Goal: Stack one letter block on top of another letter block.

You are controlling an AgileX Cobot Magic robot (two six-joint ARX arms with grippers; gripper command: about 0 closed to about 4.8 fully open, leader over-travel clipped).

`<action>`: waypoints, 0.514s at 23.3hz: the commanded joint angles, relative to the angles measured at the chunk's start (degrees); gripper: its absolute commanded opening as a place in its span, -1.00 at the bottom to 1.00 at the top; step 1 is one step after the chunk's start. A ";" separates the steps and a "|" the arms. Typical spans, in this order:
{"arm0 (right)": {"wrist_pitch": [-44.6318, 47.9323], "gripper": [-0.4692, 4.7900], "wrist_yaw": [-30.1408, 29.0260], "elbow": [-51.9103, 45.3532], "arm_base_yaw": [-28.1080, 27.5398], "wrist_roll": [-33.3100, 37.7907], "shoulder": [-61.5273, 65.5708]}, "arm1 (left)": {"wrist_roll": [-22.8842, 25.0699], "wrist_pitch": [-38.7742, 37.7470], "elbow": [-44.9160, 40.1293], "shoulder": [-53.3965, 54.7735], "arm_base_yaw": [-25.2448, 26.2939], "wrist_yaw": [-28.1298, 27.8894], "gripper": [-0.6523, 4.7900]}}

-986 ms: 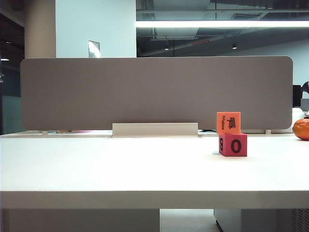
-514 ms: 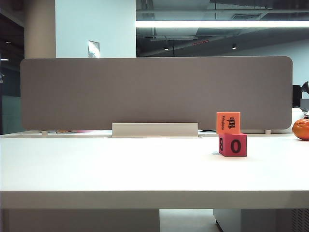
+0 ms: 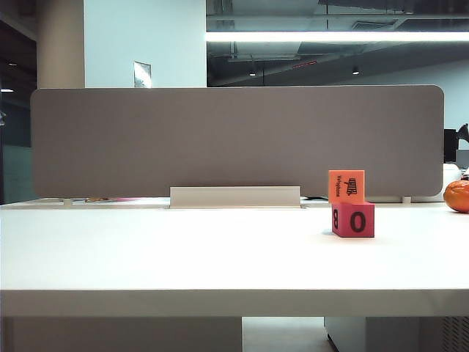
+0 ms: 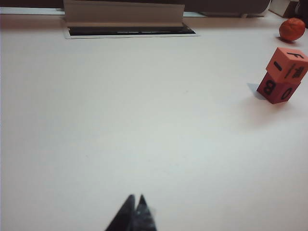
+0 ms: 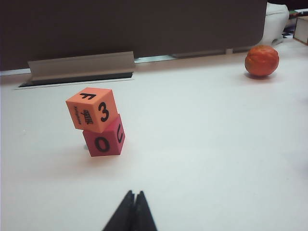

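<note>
Orange block (image 3: 346,186) — seemingly unmoved atop O-block (image 3: 354,220)

Orange letter block (image 3: 346,186) with black drawing; red-pink block (image 3: 354,220), black letters.

I see the xylophone block (image 3: 346,186) sitting on the O block (image 3: 354,220), towards the table's (image 3: 183,257) right, nearer its back edge. The round fruit (image 3: 457,196) lies by the right edge. My left gripper (image 4: 136,204) and right gripper (image 5: 134,198) hover apart from them, nearer the front edge.
</note>
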 commanded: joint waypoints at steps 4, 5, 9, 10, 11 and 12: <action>-0.70 -0.82 0.28 -2.05 -0.04 -0.04 -3.30 | 0.20 0.57 0.24 -0.11 -0.02 0.04 -0.78; -0.83 -0.82 0.33 -2.05 -0.04 -0.26 -3.54 | 0.20 0.59 0.24 -0.11 -0.02 0.02 -0.78; -2.86 -0.82 0.83 -2.05 -0.07 -0.87 -5.18 | 0.22 0.57 0.24 -0.11 -0.02 0.02 -0.78; -3.74 -0.82 1.20 -2.05 -0.07 -0.90 -5.77 | 0.22 0.61 0.24 -0.11 -0.02 0.02 -0.78; -4.31 -0.82 1.33 -2.05 -0.04 -1.29 -5.81 | 0.22 0.57 0.24 -0.11 -0.02 0.04 -0.78; -4.83 -0.82 1.38 -2.05 -0.07 -1.55 -5.79 | 0.22 0.57 0.24 -0.11 -0.02 0.00 -0.78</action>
